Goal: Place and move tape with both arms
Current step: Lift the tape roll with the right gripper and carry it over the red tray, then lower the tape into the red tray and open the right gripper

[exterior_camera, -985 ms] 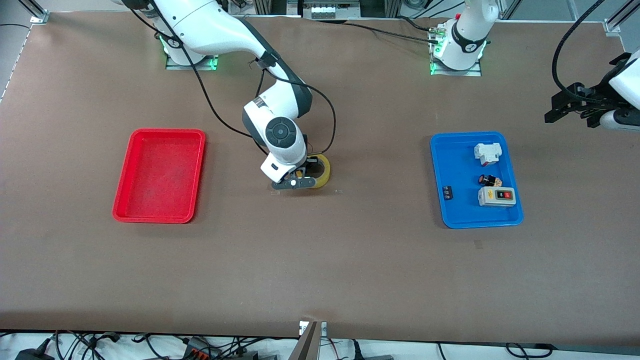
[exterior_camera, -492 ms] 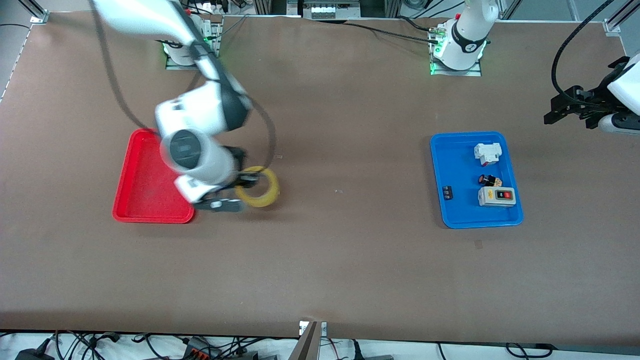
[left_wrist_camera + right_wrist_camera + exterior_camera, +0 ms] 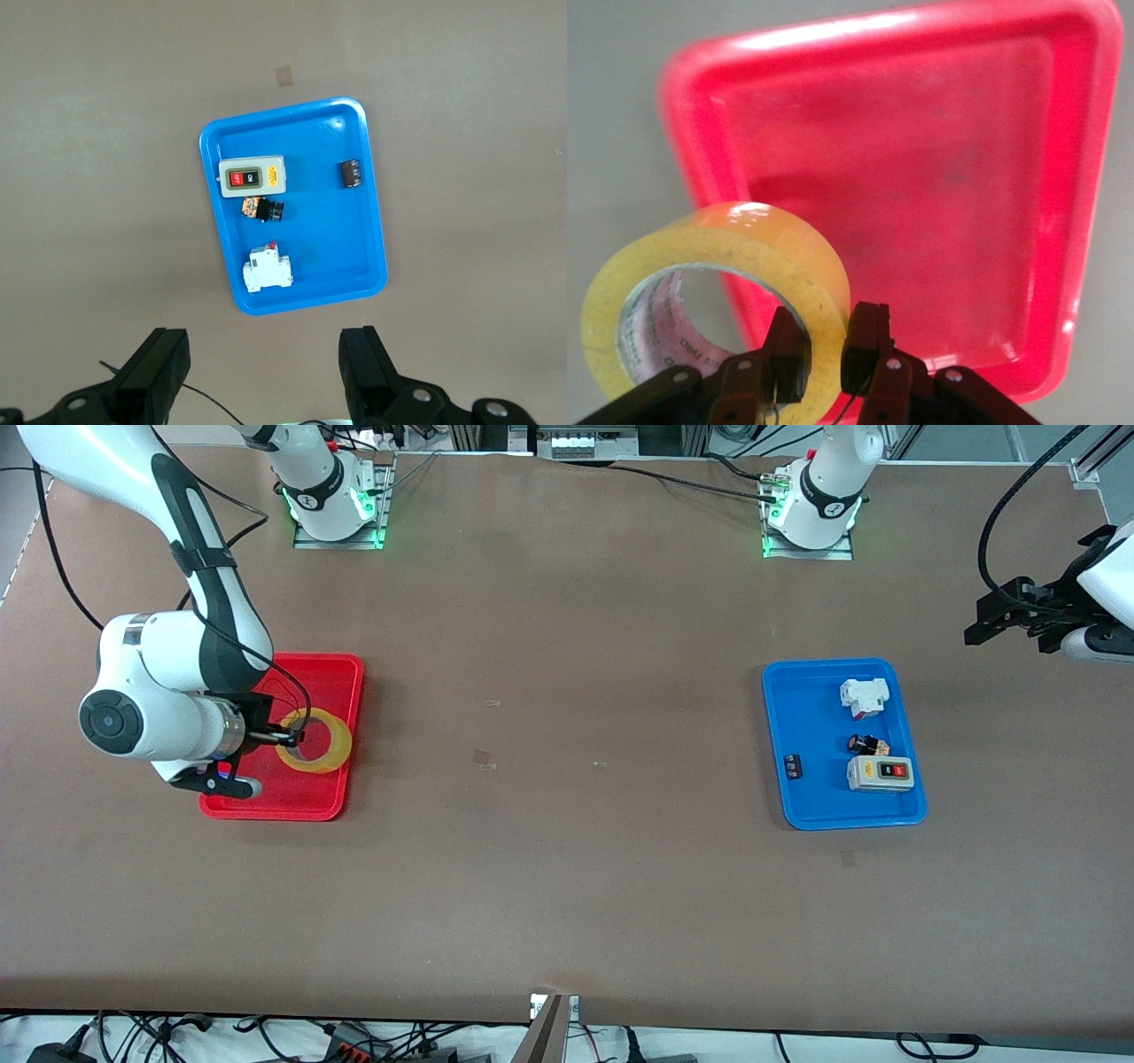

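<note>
The yellowish tape roll hangs over the red tray, held by my right gripper. In the right wrist view the fingers pinch the tape's wall, one finger inside the hole and one outside, with the red tray below. My left gripper is open and empty, up in the air past the blue tray at the left arm's end of the table. Its fingers show wide apart in the left wrist view, off to the side of the blue tray.
The blue tray holds a white breaker, a grey switch box, a small black and red button and a small dark block. Small tape scraps lie on the brown table in the middle.
My right arm has carried the tape from the middle of the table toward the right arm's end, and it is now over the red tray. The left arm has not moved.
</note>
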